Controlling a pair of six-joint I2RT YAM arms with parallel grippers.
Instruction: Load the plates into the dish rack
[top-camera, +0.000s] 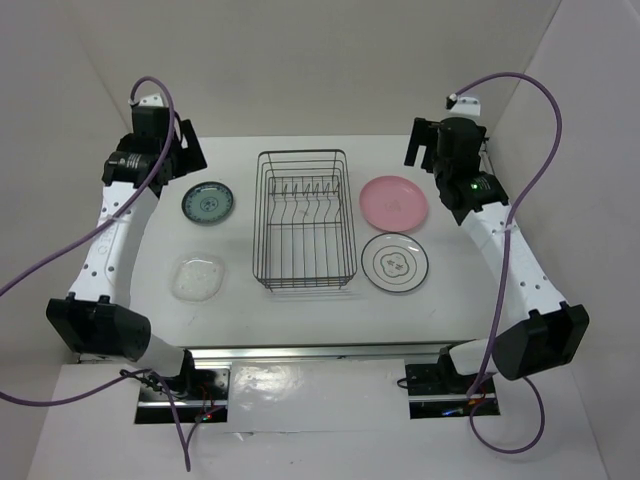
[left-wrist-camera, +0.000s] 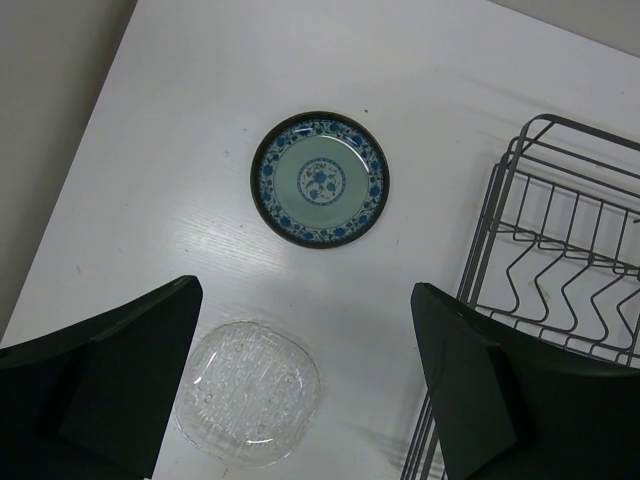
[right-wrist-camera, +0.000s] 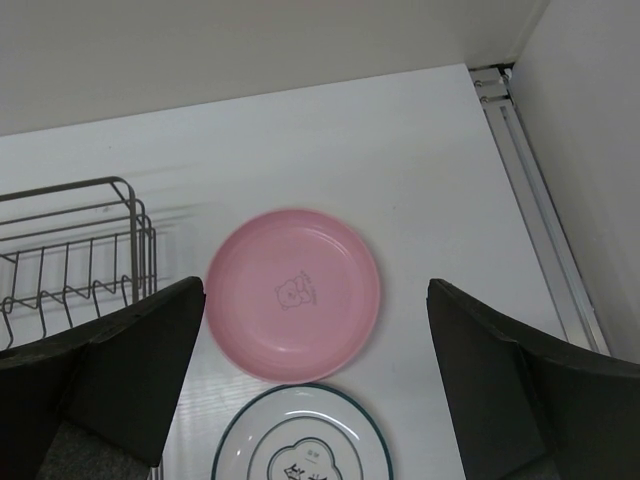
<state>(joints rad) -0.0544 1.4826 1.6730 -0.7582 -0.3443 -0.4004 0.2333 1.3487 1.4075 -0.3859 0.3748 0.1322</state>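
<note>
The black wire dish rack (top-camera: 303, 218) stands mid-table with nothing in it. Left of it lie the dark teal patterned plate (top-camera: 208, 203) and, nearer, the clear glass plate (top-camera: 197, 276). Right of it lie the pink plate (top-camera: 394, 202) and the white ringed plate (top-camera: 395, 262). My left gripper (top-camera: 176, 150) hangs open high above the teal plate (left-wrist-camera: 320, 179) and glass plate (left-wrist-camera: 247, 392). My right gripper (top-camera: 432, 143) hangs open high above the pink plate (right-wrist-camera: 293, 292) and white plate (right-wrist-camera: 302, 440). Both hold nothing.
White walls close in the table on the left, back and right. A metal rail (right-wrist-camera: 530, 205) runs along the right wall. The rack's edge shows in the left wrist view (left-wrist-camera: 540, 290) and the right wrist view (right-wrist-camera: 75, 250).
</note>
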